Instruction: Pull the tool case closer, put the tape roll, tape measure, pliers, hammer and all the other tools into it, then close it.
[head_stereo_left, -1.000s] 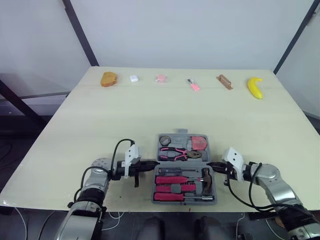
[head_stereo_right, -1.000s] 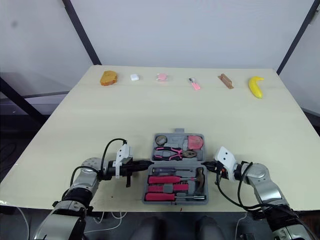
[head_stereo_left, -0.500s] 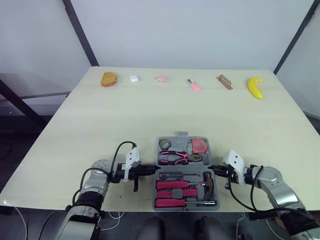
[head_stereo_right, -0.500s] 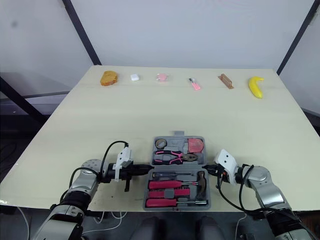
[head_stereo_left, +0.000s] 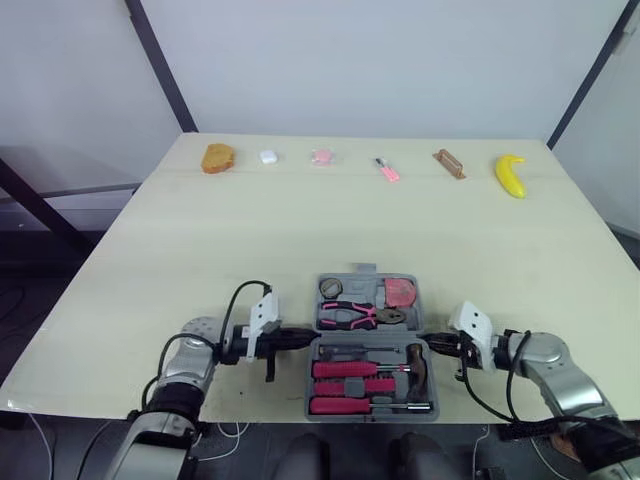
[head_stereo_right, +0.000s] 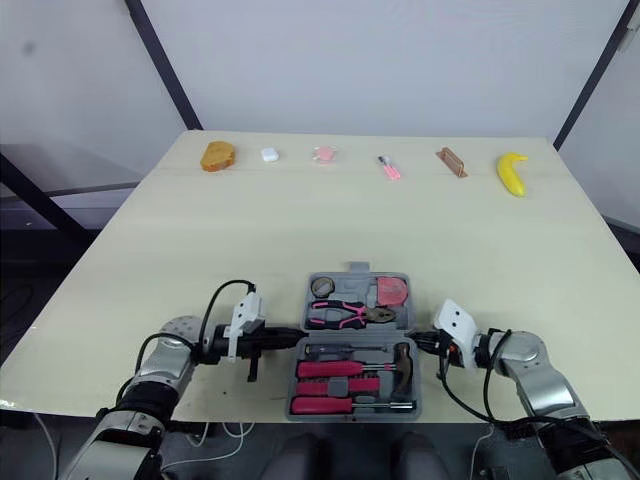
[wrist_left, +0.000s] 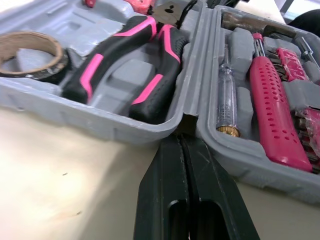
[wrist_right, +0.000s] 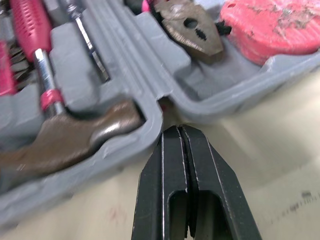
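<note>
— Where do the eyes sit?
— High on the head, facing forward and down over the table (head_stereo_left: 300, 230); both share the open tool case (head_stereo_left: 352, 290).
— And the wrists?
— Close at its hinge, from opposite sides; both seemingly catch the pliers (wrist_left: 145, 65).

Place: robot test lab
Walls: bare white wall (head_stereo_left: 400, 60), black poles (head_stereo_left: 159, 65)
Table (head_stereo_left: 300, 230): banana (head_stereo_left: 510, 175), bread (head_stereo_left: 217, 158) lined up along far edge

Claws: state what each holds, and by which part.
Nothing. Left claw and right claw are shut empty, tips at the hinge seam of the tool case.
</note>
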